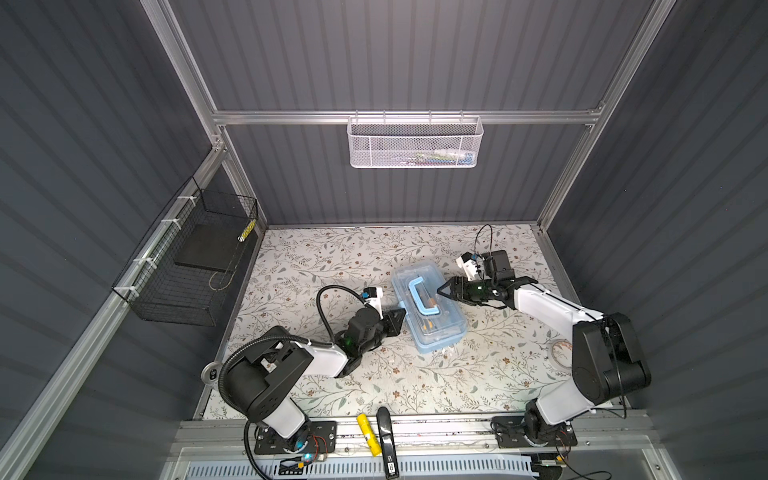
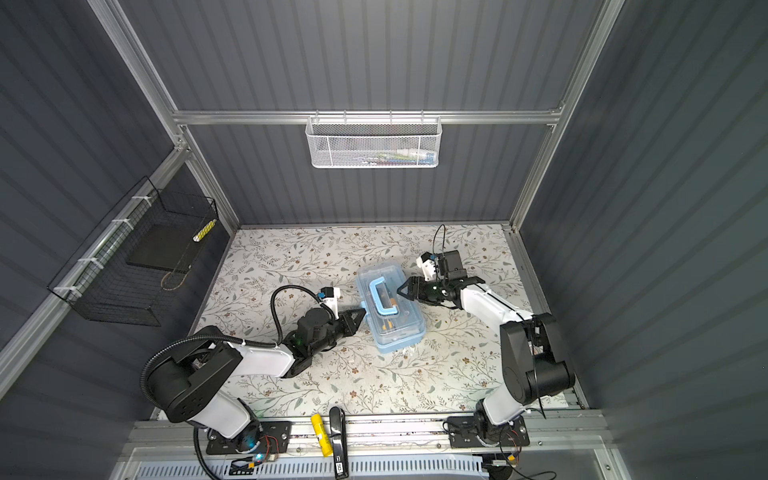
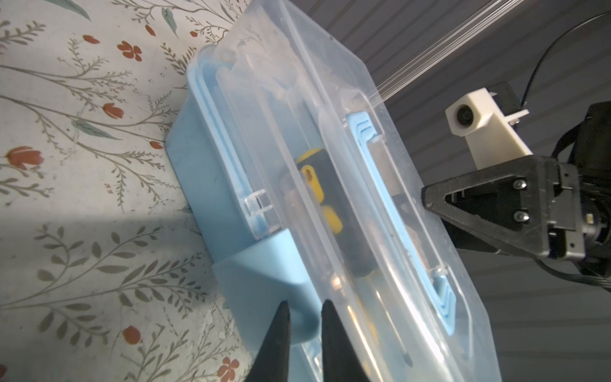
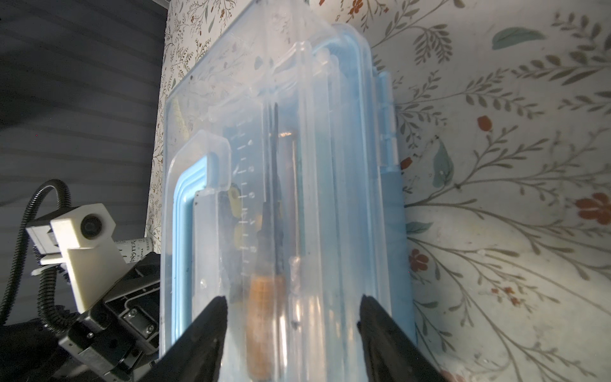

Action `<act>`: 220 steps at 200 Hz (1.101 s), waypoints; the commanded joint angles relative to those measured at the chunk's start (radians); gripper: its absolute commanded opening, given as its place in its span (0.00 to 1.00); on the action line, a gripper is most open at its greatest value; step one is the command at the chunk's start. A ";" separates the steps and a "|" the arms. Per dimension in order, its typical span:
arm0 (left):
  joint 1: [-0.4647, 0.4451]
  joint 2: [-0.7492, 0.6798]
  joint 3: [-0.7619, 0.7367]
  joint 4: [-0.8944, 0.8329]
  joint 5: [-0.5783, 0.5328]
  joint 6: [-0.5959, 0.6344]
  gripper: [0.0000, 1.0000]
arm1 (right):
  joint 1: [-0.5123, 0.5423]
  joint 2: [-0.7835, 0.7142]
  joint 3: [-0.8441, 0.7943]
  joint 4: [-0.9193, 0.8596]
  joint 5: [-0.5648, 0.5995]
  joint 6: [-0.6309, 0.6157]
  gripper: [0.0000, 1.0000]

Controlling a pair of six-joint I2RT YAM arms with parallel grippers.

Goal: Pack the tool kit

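Observation:
The tool kit [image 1: 432, 316] [image 2: 392, 320] is a light-blue case with its clear lid down, lying mid-table in both top views. Its blue handle [image 1: 424, 297] lies flat on the lid. Through the lid I see the yellow-black knife [image 3: 314, 185] and an orange-handled screwdriver [image 4: 264, 314]. My left gripper [image 1: 401, 318] [image 3: 305, 306] is at the case's left side, its jaws nearly together in front of the blue latch [image 3: 264, 274], not pinching it. My right gripper [image 1: 441, 289] [image 4: 292, 311] stands open against the hinge side, its fingertips [image 4: 215, 314] spread in front of the wall, gripping nothing.
A white mesh basket [image 1: 415, 141] hangs on the back wall. A black wire basket [image 1: 187, 266] is fixed to the left wall. A yellow tube [image 1: 369, 434] and a black tool [image 1: 386, 440] lie on the front rail. A clear ring [image 1: 561, 353] sits by the right arm.

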 commanded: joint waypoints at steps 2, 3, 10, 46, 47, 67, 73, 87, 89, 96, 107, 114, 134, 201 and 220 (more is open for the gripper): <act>0.001 0.019 0.020 0.048 0.037 -0.010 0.19 | 0.022 0.045 -0.033 -0.065 -0.025 0.000 0.64; -0.001 0.020 0.020 0.048 0.038 -0.010 0.19 | 0.022 0.045 -0.033 -0.065 -0.025 0.000 0.64; 0.000 0.022 0.020 0.050 0.041 -0.010 0.19 | 0.022 0.047 -0.033 -0.066 -0.023 0.000 0.64; 0.000 0.017 0.023 0.049 0.042 -0.009 0.19 | 0.022 0.048 -0.033 -0.067 -0.023 0.000 0.64; 0.000 0.017 0.023 0.049 0.043 -0.009 0.19 | 0.022 0.048 -0.033 -0.067 -0.022 0.000 0.64; -0.001 0.012 0.026 0.040 0.042 -0.006 0.19 | 0.022 0.048 -0.032 -0.066 -0.022 -0.001 0.64; 0.000 0.011 0.028 0.034 0.040 -0.005 0.19 | 0.022 0.049 -0.032 -0.067 -0.023 0.001 0.64; 0.000 0.012 0.031 0.025 0.041 -0.003 0.19 | 0.022 0.050 -0.032 -0.066 -0.023 0.002 0.64; 0.000 0.012 0.031 0.024 0.041 -0.003 0.19 | 0.022 0.050 -0.032 -0.067 -0.022 0.001 0.64; 0.000 0.012 0.031 0.023 0.041 -0.002 0.19 | 0.022 0.048 -0.032 -0.065 -0.020 0.001 0.64; 0.000 0.012 0.034 0.014 0.039 -0.002 0.19 | 0.022 0.046 -0.032 -0.067 -0.019 0.000 0.64; 0.000 0.011 0.036 0.004 0.037 -0.001 0.19 | 0.022 0.045 -0.032 -0.066 -0.018 0.000 0.64; 0.000 0.008 0.045 -0.020 0.037 0.006 0.18 | 0.022 0.044 -0.032 -0.067 -0.018 0.003 0.64; 0.014 -0.077 0.144 -0.396 -0.050 0.075 0.17 | 0.022 0.039 -0.026 -0.062 -0.003 -0.005 0.64; 0.014 -0.123 0.180 -0.525 -0.084 0.125 0.18 | 0.022 0.040 -0.017 -0.062 -0.006 -0.009 0.64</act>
